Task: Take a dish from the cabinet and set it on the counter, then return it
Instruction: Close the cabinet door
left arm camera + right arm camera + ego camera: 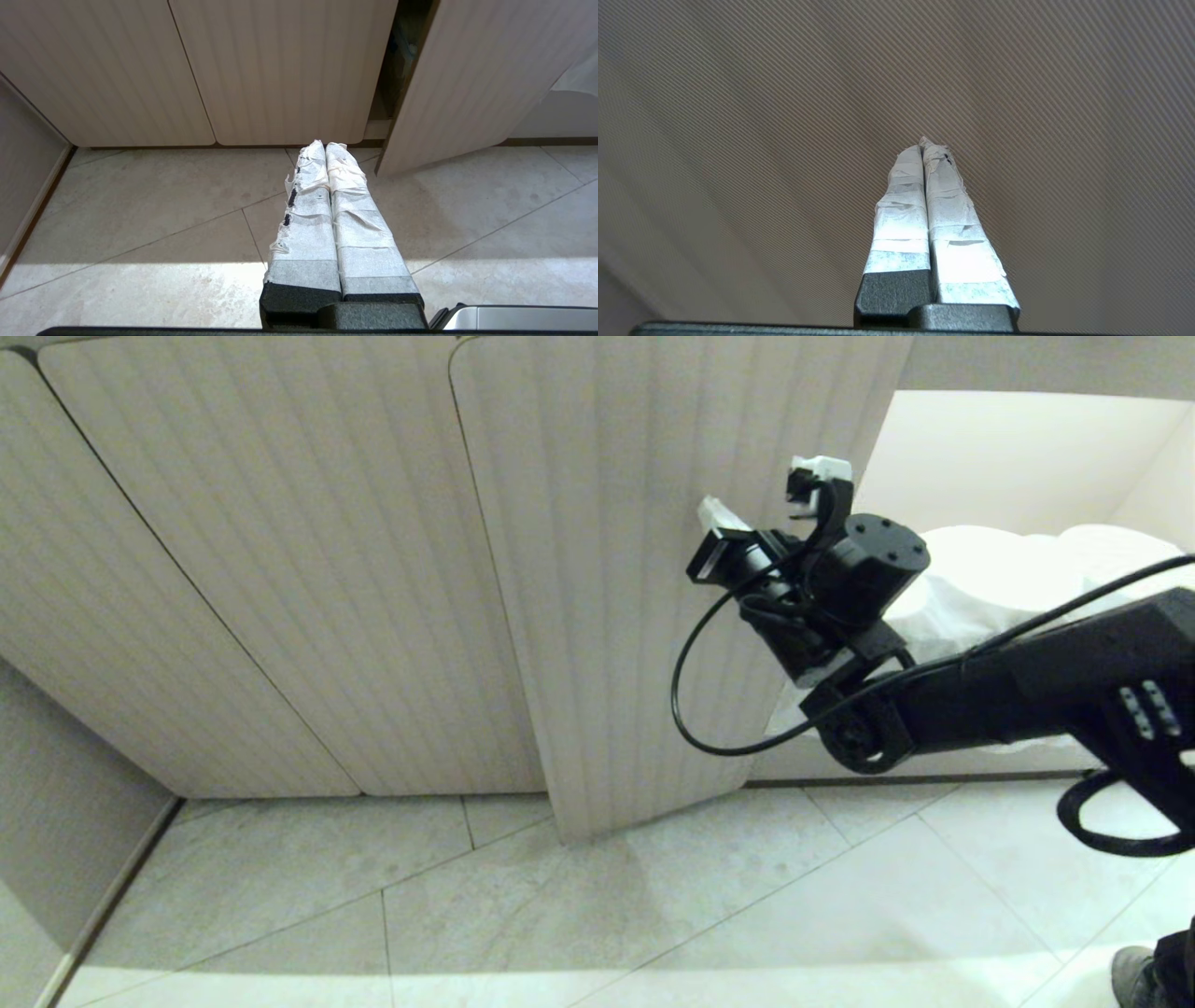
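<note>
Dish unseen; open cabinet door lies at nine o'clock of the right end effector, closed, empty, tips against it.

Right arm raised before an open cabinet door, above a tiled floor

A row of beige ribbed cabinet doors stands behind the pale tiled floor, with one ribbed door swung outward to the right of the shut ones. Left of that open door lies the cabinet opening, with crumpled white cloth-like material to the door's right. The right end effector, its tips pressed together, sits in front of the open door's face, its black arm reaching in from the right. The left end effector, tips together, hangs low over the floor, before the shut doors and left of the open door.
</note>
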